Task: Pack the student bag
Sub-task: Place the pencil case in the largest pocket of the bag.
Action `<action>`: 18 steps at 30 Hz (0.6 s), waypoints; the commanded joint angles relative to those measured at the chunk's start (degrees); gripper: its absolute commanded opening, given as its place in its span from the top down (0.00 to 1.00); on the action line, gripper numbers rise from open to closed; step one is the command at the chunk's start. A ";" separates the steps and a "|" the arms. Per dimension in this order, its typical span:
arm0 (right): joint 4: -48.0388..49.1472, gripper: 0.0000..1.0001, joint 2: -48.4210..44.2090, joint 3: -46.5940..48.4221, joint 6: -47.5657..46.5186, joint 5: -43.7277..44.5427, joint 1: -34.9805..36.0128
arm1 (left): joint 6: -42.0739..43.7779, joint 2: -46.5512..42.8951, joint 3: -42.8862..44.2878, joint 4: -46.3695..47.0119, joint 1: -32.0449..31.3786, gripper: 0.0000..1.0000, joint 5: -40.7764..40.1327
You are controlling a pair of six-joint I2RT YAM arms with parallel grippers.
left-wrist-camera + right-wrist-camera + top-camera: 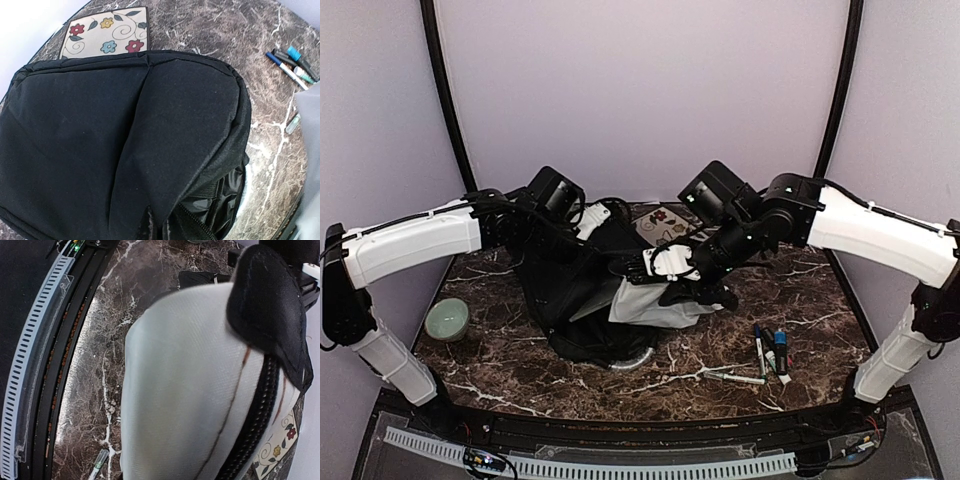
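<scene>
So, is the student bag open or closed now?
Open. The left wrist view shows an unzipped gap in the student bag.

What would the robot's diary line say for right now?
left gripper: shut on student bag; right gripper: shut on a separate grey-white pouch; markers: on table, not packed

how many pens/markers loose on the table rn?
4. Three are bunched right of the student bag: dark pen, pale pen, blue-capped marker. The fourth pen lies apart, nearer the front edge. The bunch overlaps, so one more may be hidden.
</scene>
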 commanded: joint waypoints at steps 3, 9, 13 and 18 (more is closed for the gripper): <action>7.71 0.97 5.25 5.43 -5.43 9.12 3.84 | -1.69 -5.78 1.58 7.75 3.15 1.00 6.34; 14.63 0.96 10.16 7.95 -6.63 15.41 6.98 | -2.04 -7.31 0.39 8.34 4.34 1.00 9.38; 19.24 0.96 12.59 7.82 -9.98 21.28 9.44 | -1.91 -8.04 0.89 8.07 5.43 1.00 12.07; 26.48 0.97 15.83 6.27 -15.49 26.63 10.32 | -1.17 -8.01 4.13 6.30 6.53 1.00 15.96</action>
